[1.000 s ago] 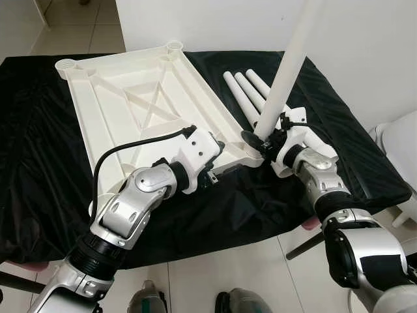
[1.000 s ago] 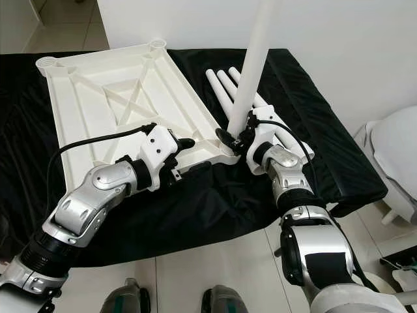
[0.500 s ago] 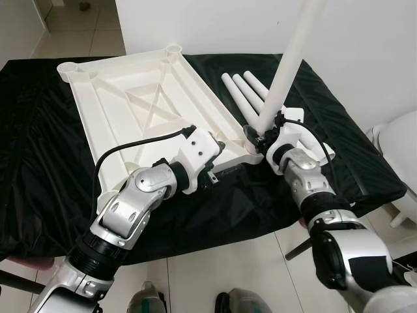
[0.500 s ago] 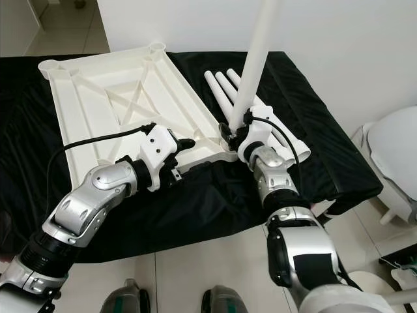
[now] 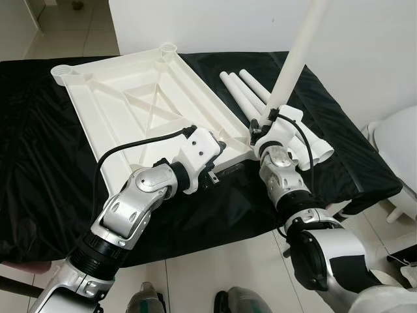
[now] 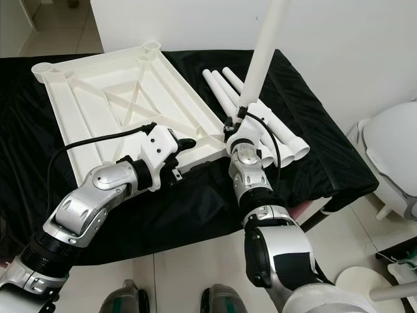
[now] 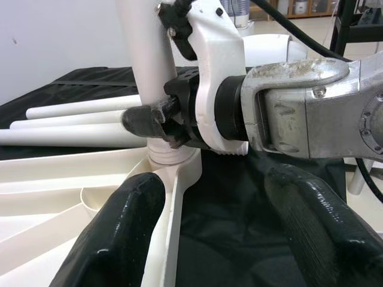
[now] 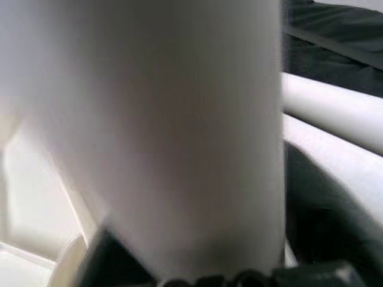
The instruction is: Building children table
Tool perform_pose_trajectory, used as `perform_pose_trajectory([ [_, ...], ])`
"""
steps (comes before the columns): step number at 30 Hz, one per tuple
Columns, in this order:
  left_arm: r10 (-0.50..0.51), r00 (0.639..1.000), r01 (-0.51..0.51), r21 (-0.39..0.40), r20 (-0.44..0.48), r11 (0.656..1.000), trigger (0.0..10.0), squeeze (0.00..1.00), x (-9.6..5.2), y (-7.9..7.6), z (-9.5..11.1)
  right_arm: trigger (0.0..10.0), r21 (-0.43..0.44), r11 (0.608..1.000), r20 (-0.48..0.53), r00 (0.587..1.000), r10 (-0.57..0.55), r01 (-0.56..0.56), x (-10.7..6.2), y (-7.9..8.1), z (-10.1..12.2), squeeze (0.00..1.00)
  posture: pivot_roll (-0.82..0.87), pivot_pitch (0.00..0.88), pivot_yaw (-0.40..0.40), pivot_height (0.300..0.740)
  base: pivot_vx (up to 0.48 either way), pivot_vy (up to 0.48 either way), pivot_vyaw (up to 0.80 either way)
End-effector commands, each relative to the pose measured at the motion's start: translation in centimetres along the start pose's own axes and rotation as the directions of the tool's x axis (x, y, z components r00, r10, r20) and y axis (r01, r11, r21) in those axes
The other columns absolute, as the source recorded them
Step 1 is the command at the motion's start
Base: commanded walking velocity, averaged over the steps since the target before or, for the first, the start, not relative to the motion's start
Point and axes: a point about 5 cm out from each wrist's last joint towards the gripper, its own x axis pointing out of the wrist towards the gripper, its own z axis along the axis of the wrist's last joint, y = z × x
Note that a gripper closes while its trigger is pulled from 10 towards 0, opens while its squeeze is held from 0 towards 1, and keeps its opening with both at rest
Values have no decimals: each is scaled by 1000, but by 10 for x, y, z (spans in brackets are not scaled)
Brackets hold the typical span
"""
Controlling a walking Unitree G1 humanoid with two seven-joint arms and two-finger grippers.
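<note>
The white table top (image 5: pixel 150 107) lies upside down, ribs showing, on the black cloth (image 5: pixel 39 169) that covers the desk. At its near right corner a white leg (image 5: pixel 293 59) stands nearly upright, its lower end seated in the corner socket (image 7: pixel 170 156). The right gripper (image 7: pixel 157 119) has its jaws clenched around that leg just above the socket. The left gripper (image 7: pixel 215 203) sits at the table top's near edge beside that corner, jaws released and straddling the rim. Three spare legs (image 5: pixel 251 98) lie side by side on the cloth just right of the table top.
</note>
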Motion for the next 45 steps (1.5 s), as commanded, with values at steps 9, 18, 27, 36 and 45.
perform_pose_trajectory([
  [9, -58, 998, 58, -10, -2, 998, 10000, 0, 1, -6, -1, 10000, 27, 990, 35, 990, 134, -135, -3, 8, 6, 1000, -34, 0, -32, 740, 0, 0, 0],
  [18, -62, 998, 62, -9, -1, 998, 10000, 0, 1, -7, -1, 10000, -47, 930, 12, 931, 365, -364, -4, -18, 11, 0, -37, 0, -32, 740, 0, 0, 0],
  [27, -74, 997, 74, -4, 0, 997, 10000, 0, 2, -7, 0, 10000, -218, 827, -97, 854, 511, -519, -8, -52, 5, 0, -47, 0, -25, 740, 0, 0, 0],
  [36, -80, 997, 80, -1, 0, 997, 10000, 0, 3, -8, 0, 10000, -250, 763, -167, 803, 572, -596, -10, -52, -4, 0, -39, 0, -23, 740, 0, 0, 0],
  [45, -80, 997, 80, 1, -2, 997, 10000, 0, 2, -8, 0, 2157, -278, 770, -131, 817, 561, -574, -6, -50, 2, 0, -30, 0, -21, 740, 0, 0, 0],
])
